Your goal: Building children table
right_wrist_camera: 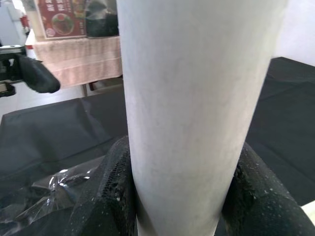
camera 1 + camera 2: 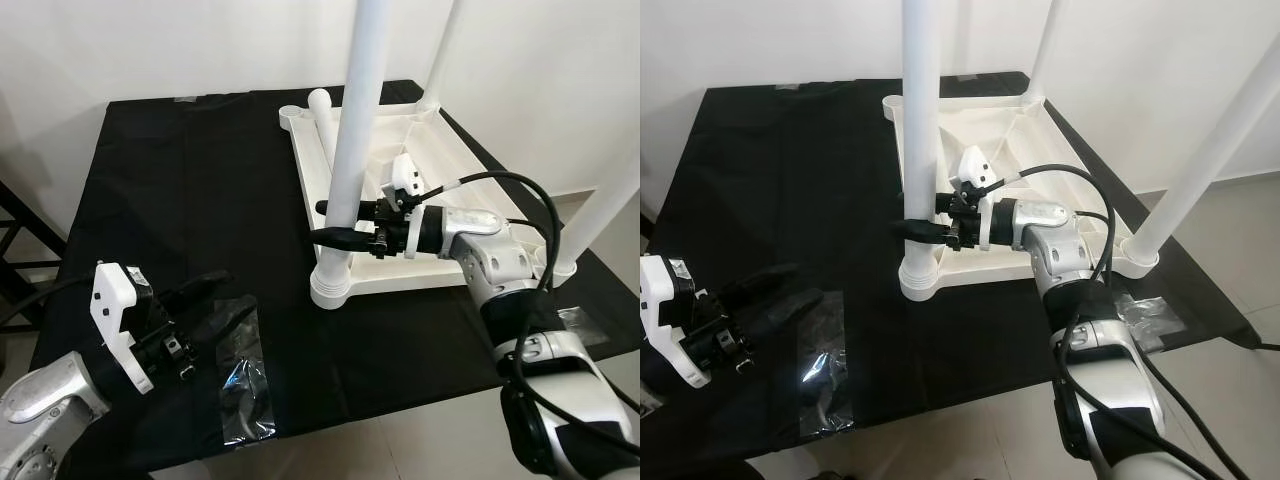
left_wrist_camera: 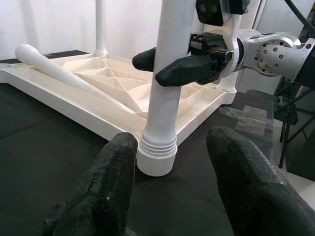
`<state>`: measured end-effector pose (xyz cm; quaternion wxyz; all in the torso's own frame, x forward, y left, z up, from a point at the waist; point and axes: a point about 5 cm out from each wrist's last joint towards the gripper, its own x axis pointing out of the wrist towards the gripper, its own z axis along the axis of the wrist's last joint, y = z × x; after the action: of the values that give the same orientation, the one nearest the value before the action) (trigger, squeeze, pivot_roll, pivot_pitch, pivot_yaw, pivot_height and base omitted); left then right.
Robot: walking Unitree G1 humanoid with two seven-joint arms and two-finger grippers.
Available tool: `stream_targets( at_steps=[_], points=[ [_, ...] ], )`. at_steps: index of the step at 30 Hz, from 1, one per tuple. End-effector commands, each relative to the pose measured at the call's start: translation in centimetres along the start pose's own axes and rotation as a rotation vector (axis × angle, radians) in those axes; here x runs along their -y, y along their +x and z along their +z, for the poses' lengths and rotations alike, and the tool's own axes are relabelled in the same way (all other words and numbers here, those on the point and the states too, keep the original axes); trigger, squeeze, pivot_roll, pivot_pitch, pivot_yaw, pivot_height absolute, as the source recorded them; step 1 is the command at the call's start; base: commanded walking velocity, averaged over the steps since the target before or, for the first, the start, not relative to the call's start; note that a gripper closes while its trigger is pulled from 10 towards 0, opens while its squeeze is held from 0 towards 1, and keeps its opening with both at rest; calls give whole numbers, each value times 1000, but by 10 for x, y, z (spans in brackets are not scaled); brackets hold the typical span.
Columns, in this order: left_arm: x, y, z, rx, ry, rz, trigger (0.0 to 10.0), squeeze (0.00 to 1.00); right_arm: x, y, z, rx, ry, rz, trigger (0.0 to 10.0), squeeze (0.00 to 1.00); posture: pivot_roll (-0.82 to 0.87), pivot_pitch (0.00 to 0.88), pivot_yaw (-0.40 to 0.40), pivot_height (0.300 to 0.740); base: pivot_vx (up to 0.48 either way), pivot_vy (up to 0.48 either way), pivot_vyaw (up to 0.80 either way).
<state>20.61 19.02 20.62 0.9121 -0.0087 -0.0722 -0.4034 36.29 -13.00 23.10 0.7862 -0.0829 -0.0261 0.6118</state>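
Observation:
A white table top (image 2: pixel 304 170) lies upside down on a black cloth. Three white legs stand upright in its corner sockets. My right gripper (image 2: pixel 338 223) is shut on the near leg (image 2: pixel 352 130), low down just above its socket (image 2: pixel 330 285). In the right wrist view the black fingers (image 1: pixel 112 196) press on both sides of that leg (image 1: pixel 197 98). A fourth leg (image 2: pixel 325 112) lies loose on the table top's far left corner. My left gripper (image 2: pixel 215 300) hovers open over the cloth at the near left, its fingers (image 3: pixel 110 182) pointing at the held leg (image 3: pixel 170 78).
A crumpled clear plastic bag (image 2: pixel 245 385) lies on the cloth just under and right of my left gripper. Another clear bag (image 2: pixel 580 325) lies at the cloth's right edge. The cloth (image 2: pixel 190 190) ends close to me at the front, with pale floor beyond.

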Motion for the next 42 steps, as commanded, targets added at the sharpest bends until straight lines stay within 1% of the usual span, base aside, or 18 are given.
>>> stream_targets(
  at_steps=[1,6,7,9,10,12,14,22,23,24,26,27,32,33,36,37,39,42],
  points=[
    [4,0,0,-8,9,-12,10000,0,0,-9,0,12,-18,5,0,0,101,119,-40,740,0,0,0],
    [4,0,0,-8,7,-15,10000,0,-3,-16,-7,9,-4,-2,0,0,98,122,-43,740,0,0,0],
    [4,-1,1,-7,8,-15,10000,0,-20,-12,-26,-25,36,-139,0,0,86,136,-56,740,0,0,0],
    [4,-1,1,-7,8,-15,10000,0,-20,-12,-26,-25,36,-139,0,0,86,136,-56,740,0,0,0],
    [4,-3,2,-7,10,-13,10000,0,-32,2,-41,-41,81,-401,0,0,83,139,-55,740,0,0,0],
    [4,-3,2,-7,10,-13,10000,0,-32,2,-41,-41,81,-401,0,0,83,139,-55,740,0,0,0],
    [2,-4,3,-7,13,-11,10000,0,-76,22,-69,-59,228,-816,0,0,70,148,-41,740,0,0,0],
    [0,-2,2,-10,13,-19,10000,0,-98,49,-69,-76,138,-779,0,0,74,132,-47,740,0,0,0],
    [0,-2,1,-11,15,-21,10000,0,-96,51,-68,-86,116,-771,2392,0,73,133,-45,740,0,0,0],
    [0,-2,1,-12,17,-19,10000,0,-93,51,-67,-79,126,-772,10000,0,71,132,-43,740,0,0,0],
    [0,-2,1,-12,17,-19,10000,0,-93,51,-67,-79,126,-772,10000,0,71,132,-43,740,0,0,0],
    [0,-2,1,-13,19,-18,10000,0,-92,52,-65,-57,148,-744,10000,1000,70,133,-41,740,0,0,0],
    [0,-1,1,-13,20,-21,10000,0,-77,51,-43,66,169,-633,10000,1000,69,130,-38,740,0,0,0],
    [0,-1,1,-13,19,-22,10000,0,-73,49,-34,99,177,-559,10000,59,73,128,-41,740,0,0,0],
    [0,0,1,-12,19,-23,10000,0,-69,46,-23,112,151,-483,10000,59,76,127,-43,740,0,0,0],
    [1,0,0,-10,18,-23,10000,0,-59,36,-6,124,67,-291,10000,0,76,125,-46,740,0,0,0],
    [1,0,0,-9,18,-23,10000,0,-53,30,0,107,14,-189,10000,0,78,123,-45,740,0,0,0],
    [1,0,0,-8,17,-23,10000,0,-50,26,2,94,-16,-126,10000,0,79,123,-44,740,0,0,0]
  ],
)
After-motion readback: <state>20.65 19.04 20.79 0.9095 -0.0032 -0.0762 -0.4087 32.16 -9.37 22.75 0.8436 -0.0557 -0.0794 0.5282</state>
